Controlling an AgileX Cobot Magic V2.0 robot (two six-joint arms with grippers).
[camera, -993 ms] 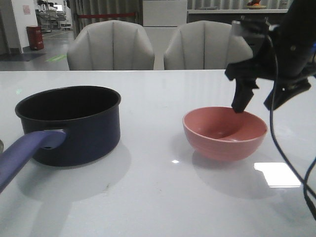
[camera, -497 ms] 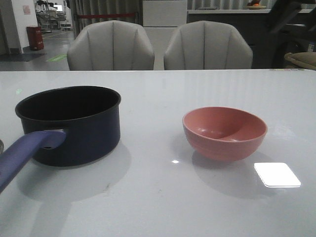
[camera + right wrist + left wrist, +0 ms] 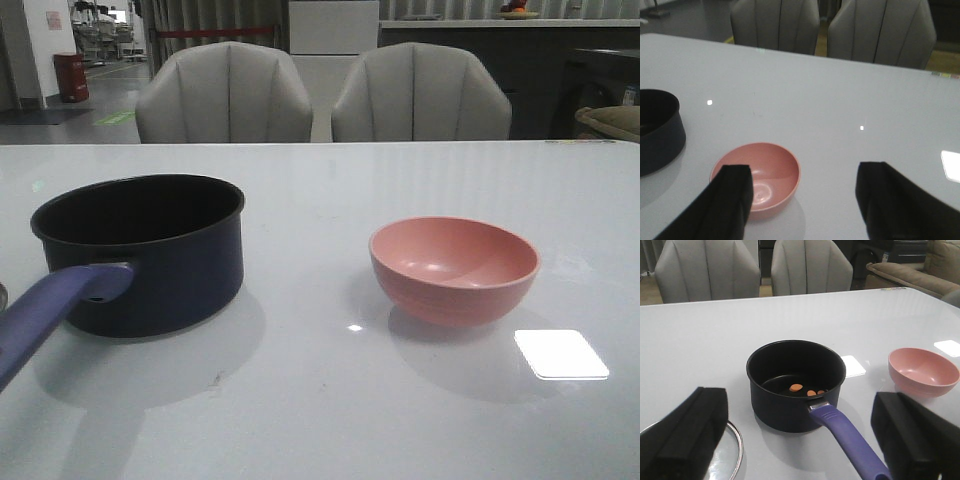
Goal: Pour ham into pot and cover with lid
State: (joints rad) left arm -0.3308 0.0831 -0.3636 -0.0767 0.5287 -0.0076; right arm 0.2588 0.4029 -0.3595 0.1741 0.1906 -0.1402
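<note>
The navy pot (image 3: 150,250) stands at the left of the table with its purple-blue handle (image 3: 45,312) pointing toward the near edge. In the left wrist view three orange-pink ham chunks (image 3: 808,390) lie inside the pot (image 3: 795,382). A silver rim of the lid (image 3: 735,452) shows beside the pot, mostly hidden by a finger; its knob is hidden. The pink bowl (image 3: 455,268) sits empty at the right, also in the right wrist view (image 3: 760,177). My left gripper (image 3: 800,440) is open above the pot handle. My right gripper (image 3: 802,200) is open, raised above and just right of the bowl.
Two grey chairs (image 3: 225,95) stand behind the table's far edge. A bright light patch (image 3: 560,353) lies on the table to the right of the bowl. Neither arm shows in the front view.
The right gripper stood over the bowl a second ago, then lifted away up and to the right and left the front view. Pot and bowl have not moved.
</note>
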